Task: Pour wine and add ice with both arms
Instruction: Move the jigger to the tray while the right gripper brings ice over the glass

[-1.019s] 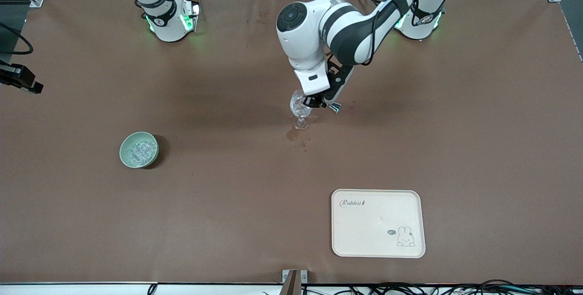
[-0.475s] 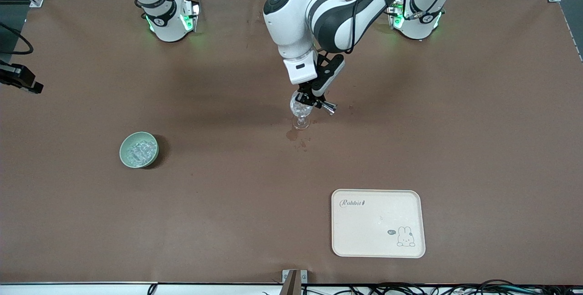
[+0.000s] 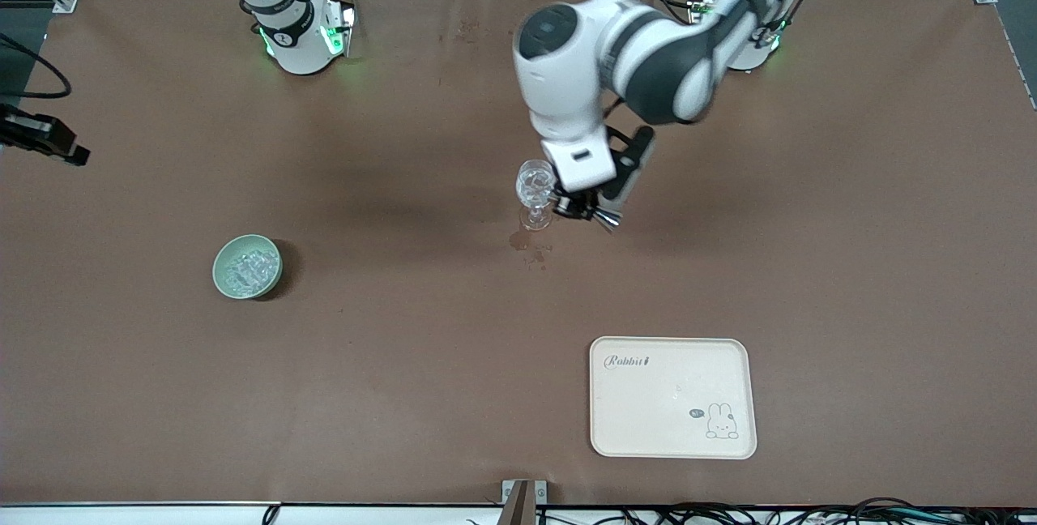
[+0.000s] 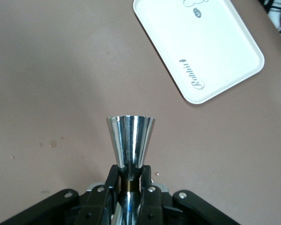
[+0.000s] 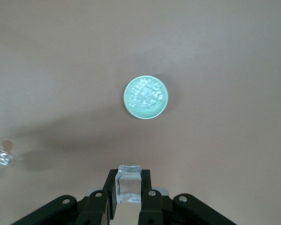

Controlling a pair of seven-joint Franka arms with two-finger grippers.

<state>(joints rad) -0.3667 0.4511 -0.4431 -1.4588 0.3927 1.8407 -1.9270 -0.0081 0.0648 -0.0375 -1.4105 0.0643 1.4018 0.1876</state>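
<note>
- One cube of ice [image 5: 128, 190] sits clamped in the right gripper [image 5: 128, 197], high over the table; more ice fills the green bowl [image 3: 247, 266], well apart from the wine glass [image 3: 535, 193], toward the right arm's end.
- Left gripper [image 3: 585, 207], just beside the glass, grips a steel jigger [image 4: 129, 140] by its waist.
- Risk: the jigger or gripper could clip the glass's bowl and topple it; spill marks [image 3: 530, 248] already dot the table near its foot.
- Risk: the cube, slick though firmly held, may slip before reaching the glass.
- Room: open tabletop [image 3: 405, 363] surrounds the glass; the cream tray [image 3: 672, 428] lies nearer the camera, well apart.
</note>
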